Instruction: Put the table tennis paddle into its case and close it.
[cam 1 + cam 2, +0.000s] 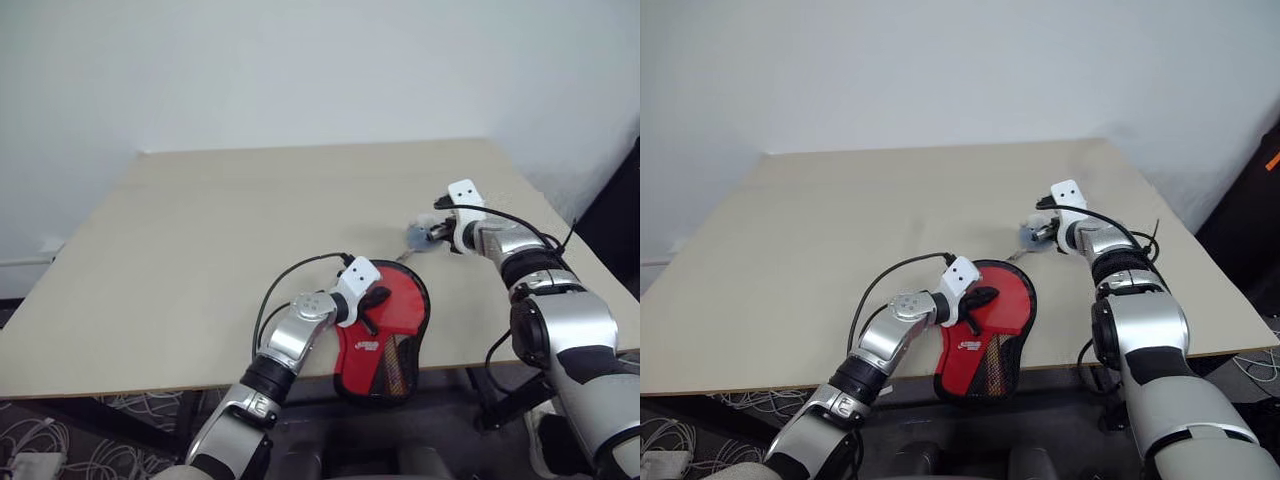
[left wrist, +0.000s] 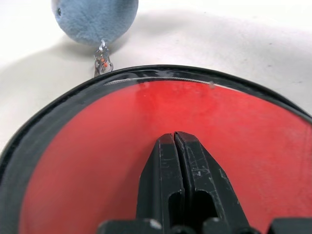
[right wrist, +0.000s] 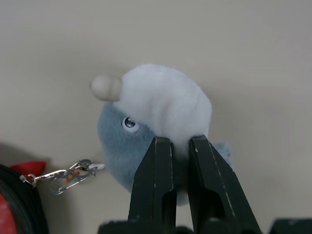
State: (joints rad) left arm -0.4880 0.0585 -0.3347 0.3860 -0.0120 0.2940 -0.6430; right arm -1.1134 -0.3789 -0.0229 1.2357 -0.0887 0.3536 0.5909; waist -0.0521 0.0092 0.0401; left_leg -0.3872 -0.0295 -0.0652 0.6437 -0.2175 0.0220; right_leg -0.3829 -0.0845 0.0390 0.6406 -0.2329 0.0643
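On the bench [image 1: 200, 230], the case [image 1: 383, 335] lies at the near edge with the table tennis paddle [image 2: 146, 146] inside; we judge it light, soft-walled around a stiff blade. Our left tool [image 2: 178, 146] rests shut on its clear face, while our right tool [image 3: 180, 146], farther right, pinches the plush charm [image 3: 156, 122] clipped to the zip, our best pulling point.

The case [image 1: 385, 335] overhangs the table's [image 1: 200, 250] near edge, plush toy [image 1: 418, 236] behind

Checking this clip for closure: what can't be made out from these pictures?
- Zip state: the case rim is too small in the eye views; the left wrist view cuts it off.
- Paddle handle: behind mesh, overhanging the table edge, unclear.
- Left hand contact with the case: uncertain.
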